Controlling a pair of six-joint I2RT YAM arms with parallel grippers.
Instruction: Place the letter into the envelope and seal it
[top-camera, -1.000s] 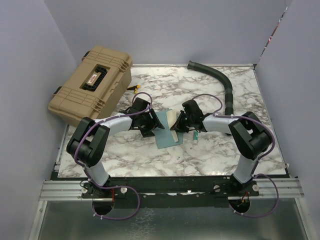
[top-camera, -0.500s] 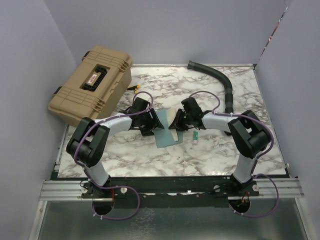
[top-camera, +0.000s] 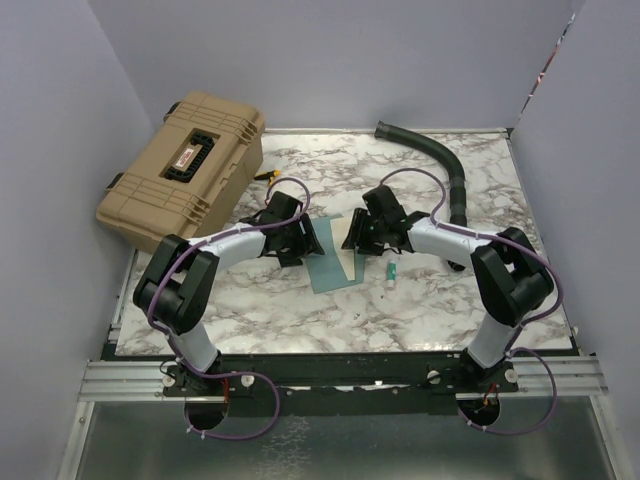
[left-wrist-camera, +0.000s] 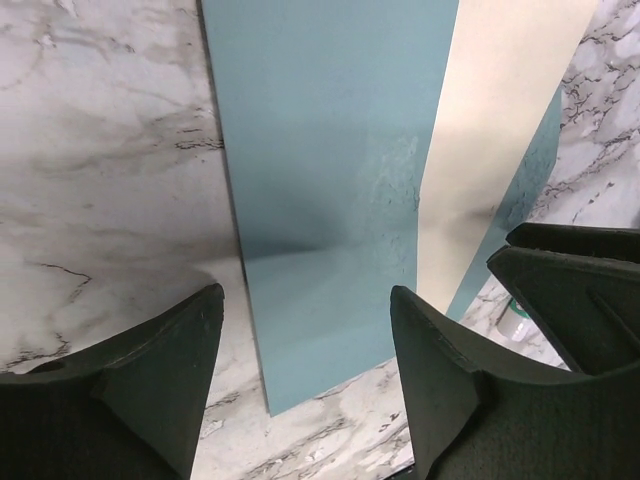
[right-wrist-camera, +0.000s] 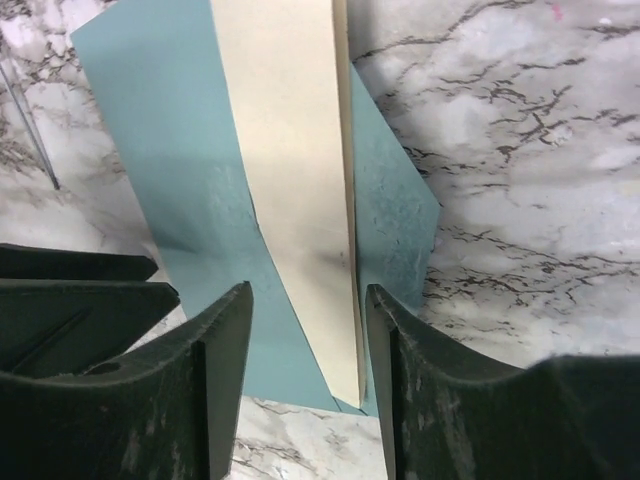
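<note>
A: Looking at the left gripper (left-wrist-camera: 305, 310): gaping wide, gripping nothing, hovering with the flat teal paper envelope (left-wrist-camera: 320, 150) lying between and beyond its fingers.

B: Seeing the right gripper (right-wrist-camera: 308, 300) standing open too, holding nothing. Spotting the cream rectangular paper letter (right-wrist-camera: 290, 130) just ahead of its fingertips, poking from that envelope.

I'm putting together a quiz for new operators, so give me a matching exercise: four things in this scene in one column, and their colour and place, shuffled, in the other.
1. envelope
2. letter
3. hard case
4. corrugated hose

A. black, curving along the far right
B. cream, partly tucked under teal paper
C. tan, at the far left corner
D. teal, lying flat in the middle

Pairs: 1-D, 2-B, 3-C, 4-A
</note>
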